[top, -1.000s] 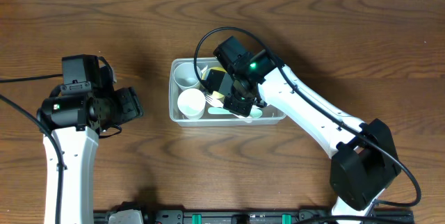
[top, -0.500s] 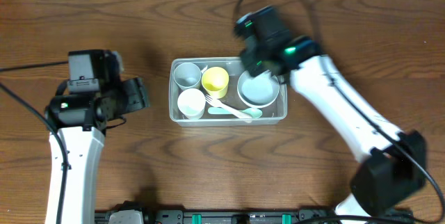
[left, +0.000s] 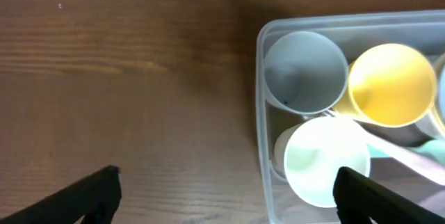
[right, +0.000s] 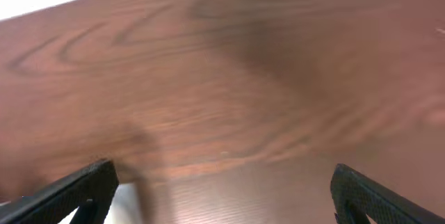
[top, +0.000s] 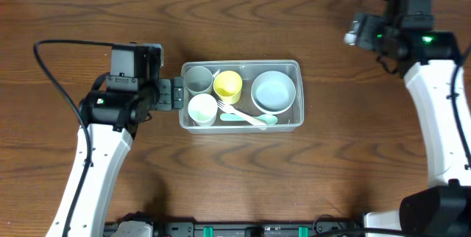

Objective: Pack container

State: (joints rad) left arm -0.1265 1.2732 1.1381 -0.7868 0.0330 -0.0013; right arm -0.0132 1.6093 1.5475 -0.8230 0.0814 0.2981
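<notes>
The clear container [top: 243,63] lies mid-table, holding a grey cup [top: 198,79], a yellow cup [top: 228,84], a white cup [top: 202,109], a pale bowl [top: 274,91] and a pale fork and spoon [top: 246,118]. My left gripper [top: 177,95] is open at the container's left end. In the left wrist view the gripper [left: 226,186] straddles the container's left wall [left: 263,113], one finger over bare wood and the other over the white cup [left: 325,160]. My right gripper [top: 360,31] is far off at the back right. It is open [right: 224,179] over bare wood and holds nothing.
Dark wooden tabletop [top: 147,23] surrounds the container. The table's far edge runs just behind the right arm [top: 434,82]. A black cable [top: 51,53] loops off the left arm.
The right arm left the container, swung to the back right corner and opened, and the bowl now lies inside. The left arm moved right to the container's left end and opened wider.
</notes>
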